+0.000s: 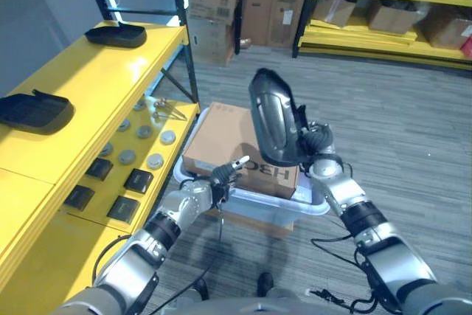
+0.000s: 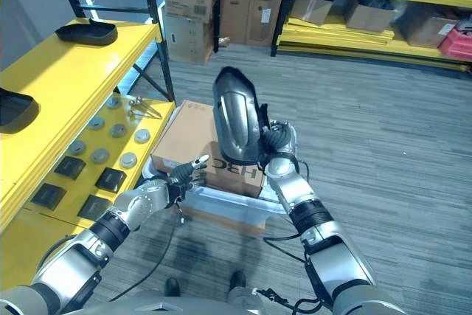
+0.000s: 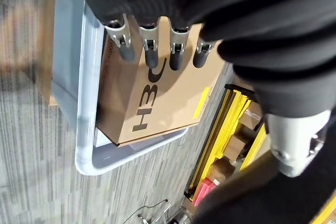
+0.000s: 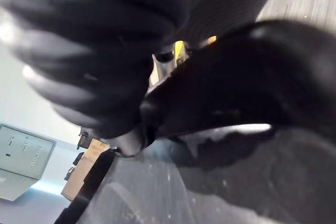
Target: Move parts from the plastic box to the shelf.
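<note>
Right hand (image 1: 316, 140) curled round edge of black moulded part (image 1: 270, 117), holding it upright above cardboard box (image 1: 236, 147) in clear plastic bin (image 1: 310, 204). Left hand (image 1: 221, 175) hovers at bin's near rim, fingers straight, empty. I judge carry step: bring part left and down to left hand, which takes it over. Left wrist view confirms relaxed fingers (image 3: 150, 53) over box; eye views alone show shelf with trays.

Shelf (image 1: 88, 86) on your left with two trays (image 1: 33, 111) on top, plastic box (image 1: 251, 201) right of it, cardboard carton (image 1: 232, 142) inside, stacked boxes (image 1: 243, 1) far behind.
</note>
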